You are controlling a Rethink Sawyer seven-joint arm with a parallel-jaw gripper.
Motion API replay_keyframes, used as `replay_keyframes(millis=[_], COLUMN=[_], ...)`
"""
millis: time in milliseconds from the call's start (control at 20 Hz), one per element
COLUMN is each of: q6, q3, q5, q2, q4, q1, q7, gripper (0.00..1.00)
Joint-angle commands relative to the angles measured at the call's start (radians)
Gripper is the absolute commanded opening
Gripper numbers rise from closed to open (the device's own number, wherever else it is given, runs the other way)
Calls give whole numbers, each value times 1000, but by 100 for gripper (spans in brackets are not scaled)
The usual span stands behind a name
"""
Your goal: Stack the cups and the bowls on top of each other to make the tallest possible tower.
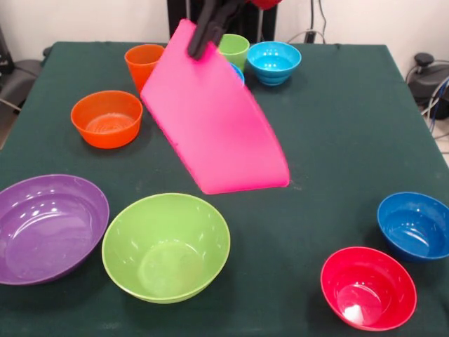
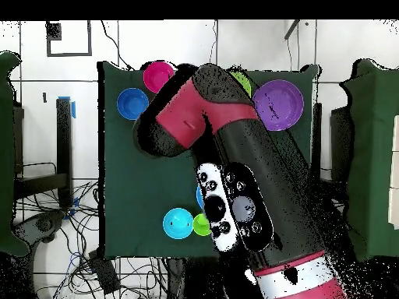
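In the front view we see only the black tip of the gripper [image 1: 203, 38] at the top edge; the pink bowl [image 1: 214, 126] it grips hides a blue bowl [image 1: 238, 71] but for a sliver, and part of the green cup [image 1: 235, 48]. The purple bowl [image 1: 45, 228] runs off the left edge. From overhead the arm [image 2: 226, 156] covers the table's [image 2: 132, 195] middle, so the pink bowl and orange pieces cannot be seen there.

**No readable text in either view**

No letters, numbers, brand names or signs can be read on the bowls, the cups or the bench [image 1: 337, 126]. In the overhead view, the arm [image 2: 234, 156] carries a white panel [image 2: 231, 207] with round buttons, but any marks on it are too small to read.
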Motion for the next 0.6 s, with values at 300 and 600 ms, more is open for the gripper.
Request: replay_keyframes(millis=[300,600], q6=[-55,-102], q3=[-196,-246], q5=[-230,-255], q2=[-47,-43], q4=[71,79], q1=[154,196], q7=[223,315], gripper=[0,0])
